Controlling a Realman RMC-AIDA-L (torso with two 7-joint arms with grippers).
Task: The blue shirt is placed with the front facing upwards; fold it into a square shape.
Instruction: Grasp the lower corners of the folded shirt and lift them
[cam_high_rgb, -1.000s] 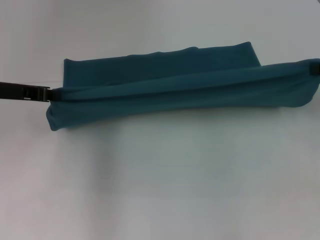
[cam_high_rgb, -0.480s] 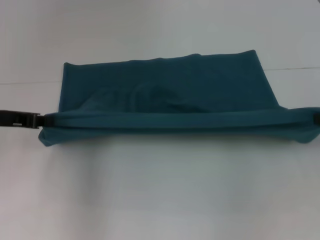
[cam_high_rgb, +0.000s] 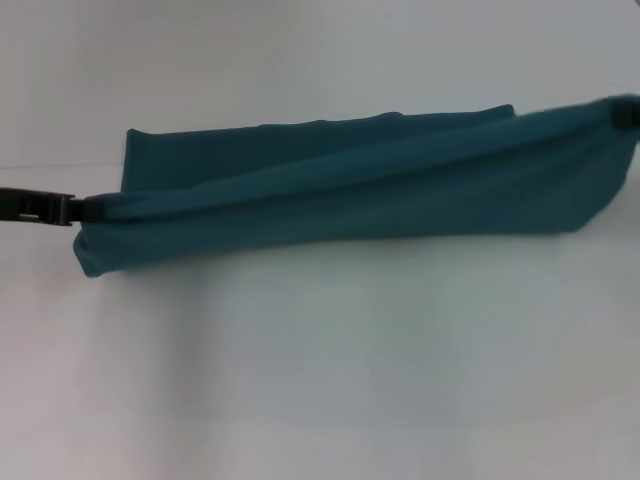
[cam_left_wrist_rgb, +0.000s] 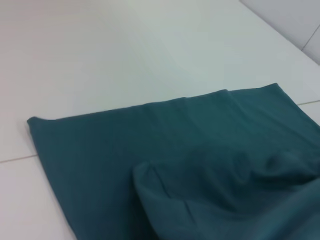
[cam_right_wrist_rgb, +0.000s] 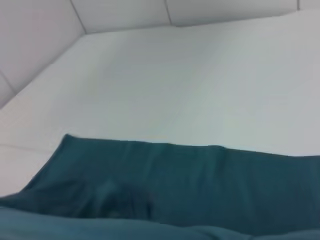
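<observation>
White table (cam_high_rgb: 320, 380), broad and bare at the near side. Across its far half, the blue shirt (cam_high_rgb: 330, 185): far portion flat on the surface, near edge raised and stretched into a taut fold line between both arms, higher at the right. Judged light, limp and prone to sagging; best taken at opposite corners of the fold edge, under even tension. Left gripper (cam_high_rgb: 78, 211) pinched onto the shirt's left corner. Right gripper (cam_high_rgb: 626, 115) at the frame edge, clamped on the right corner.
</observation>
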